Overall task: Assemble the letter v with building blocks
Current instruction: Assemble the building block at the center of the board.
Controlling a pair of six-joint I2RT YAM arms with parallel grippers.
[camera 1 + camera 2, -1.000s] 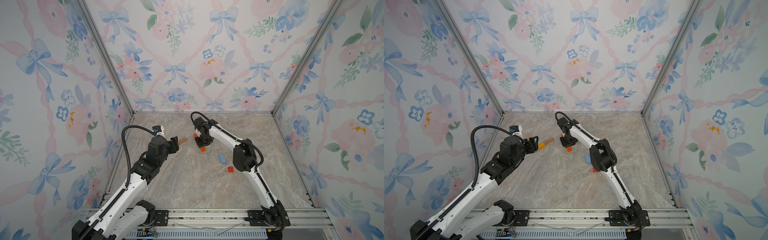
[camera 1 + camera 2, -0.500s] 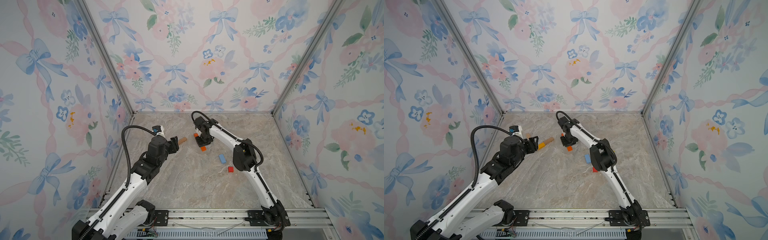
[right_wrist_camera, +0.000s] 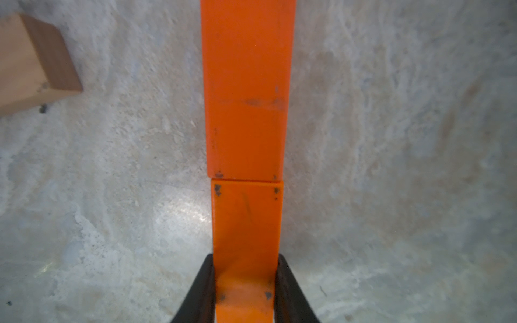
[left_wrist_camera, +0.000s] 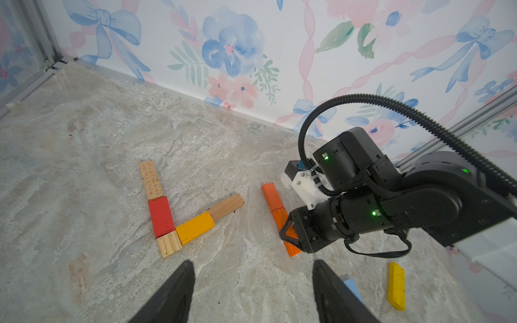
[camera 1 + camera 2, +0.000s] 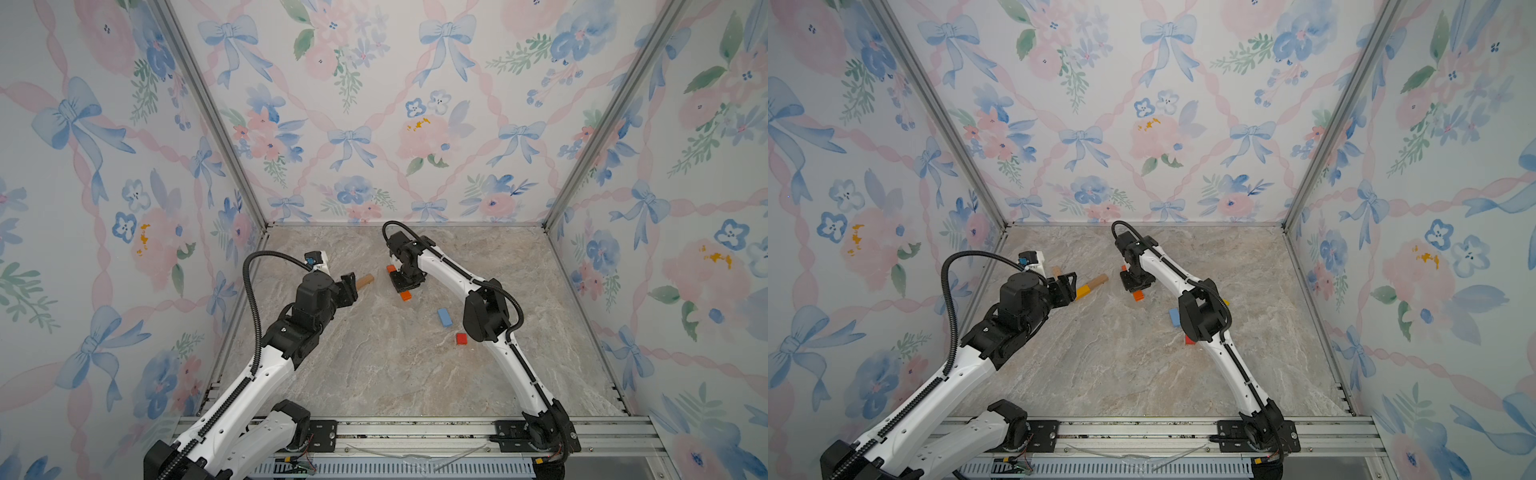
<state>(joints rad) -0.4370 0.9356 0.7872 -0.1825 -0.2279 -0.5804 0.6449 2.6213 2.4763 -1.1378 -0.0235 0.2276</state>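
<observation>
Your counter (image 5: 374, 365) is big and grey, and all the blocks lie flat on it. Flat blocks do not tip when you push them.

Your left arm (image 5: 266, 365) hangs over the left side, near the V (image 4: 173, 237). The left end effector (image 4: 253, 268) has its fingers wide apart and holds nothing. I think it waits there to keep out of the way, and so its camera can see the whole V.

Your right arm (image 5: 444, 266) reaches toward the back. The right end effector (image 3: 245, 263) is clamped on an orange block (image 3: 246, 223), one finger on each long side. I think you hold it that way so it does not turn when you move it.

The V lies on the left side of the counter, toward the back. A ridged piece (image 4: 169, 244) makes the point. From it go a red block (image 4: 161, 216) and then a wood bar (image 4: 151, 179), touching end to end. The other leg is a yellow block (image 4: 195, 228) and then a wood block (image 4: 226, 207). That leg looks shorter, so I think the orange block is meant for its end.

A second orange block (image 3: 246, 84) touches the held one, end to end, in one line. It is near the wood block but not touching it.

A blue block (image 5: 444, 317), a yellow bar (image 4: 396, 285) and a red square (image 5: 461, 338) lie apart near the right arm.
</observation>
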